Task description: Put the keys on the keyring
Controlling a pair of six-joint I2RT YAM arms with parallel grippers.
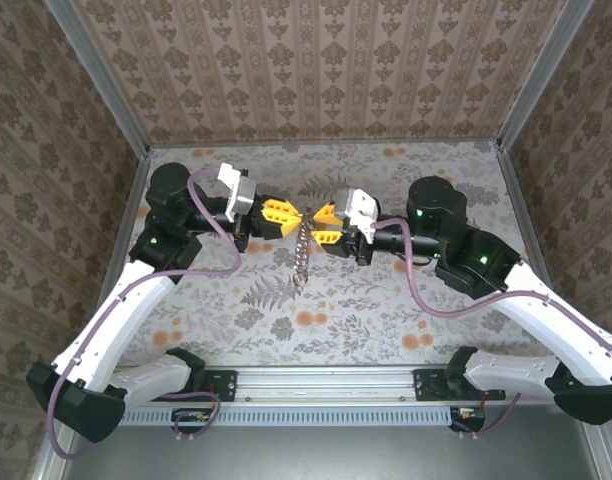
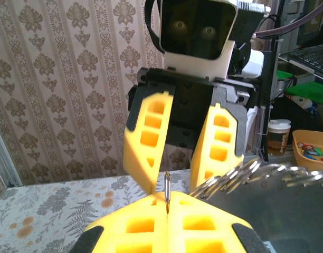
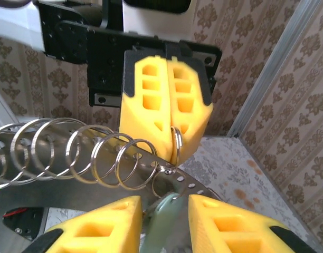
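Note:
The keyring is a chain of metal split rings [image 1: 302, 255] hanging between the two grippers above the middle of the table. My left gripper [image 1: 296, 215] is shut on the edge of the top ring [image 2: 167, 188], which stands upright out of its closed yellow fingertips [image 2: 151, 221]. In the right wrist view that ring [image 3: 177, 138] sits in the left gripper [image 3: 173, 155], and the other rings [image 3: 72, 153] trail off to the left. My right gripper [image 3: 164, 203] faces it, open, with a pale green flat piece [image 3: 162, 224], apparently a key, in the gap between its fingers.
The flower-patterned tablecloth [image 1: 386, 300] lies under the hanging chain. Patterned walls [image 1: 326, 70] close the back and both sides. A metal rail [image 1: 326, 385] runs along the near edge between the arm bases. A grey metal strip with holes [image 3: 203, 187] lies behind the rings.

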